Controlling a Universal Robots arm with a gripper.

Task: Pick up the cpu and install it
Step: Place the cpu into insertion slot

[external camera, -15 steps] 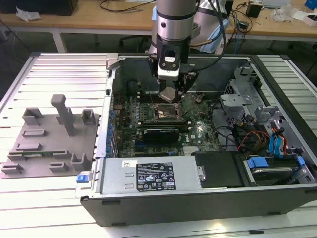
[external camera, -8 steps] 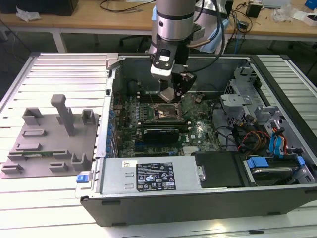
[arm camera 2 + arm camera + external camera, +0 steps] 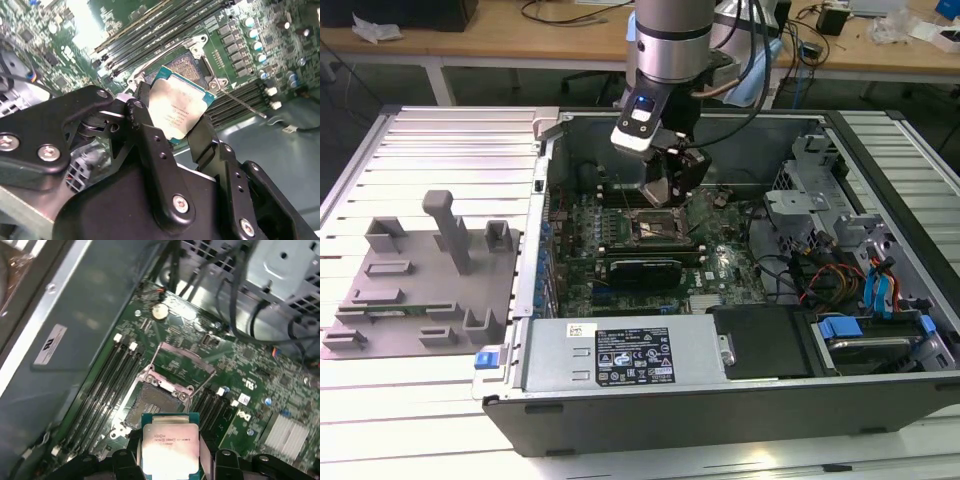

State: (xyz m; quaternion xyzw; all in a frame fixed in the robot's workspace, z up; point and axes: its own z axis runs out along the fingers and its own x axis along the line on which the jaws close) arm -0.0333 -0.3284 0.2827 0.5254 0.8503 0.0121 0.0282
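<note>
The cpu (image 3: 177, 107) is clamped between the jaws, which are closed onto two of its opposite edges. In both wrist views its pale metal top faces the camera (image 3: 170, 447) and its green border shows along the exposed edge. In the exterior view the arm (image 3: 670, 40) reaches down into the open computer case (image 3: 620, 365), and we find the jaws low over the motherboard (image 3: 620, 270), just above the socket (image 3: 655, 228).

The cpu is not seated: in the first wrist view the socket (image 3: 150, 405) lies open beyond it, and the load plate (image 3: 182, 357) is raised on its hinge. In the second wrist view the cpu covers one corner of the socket (image 3: 187, 65). We cannot tell whether it is level with the socket. Memory slots (image 3: 107, 385) run along both sides of the socket.

Outside the case, toward the exterior view's left, a grey fixture tray (image 3: 420, 290) with posts rests on the slatted desk (image 3: 420, 420), well apart from the jaws.
</note>
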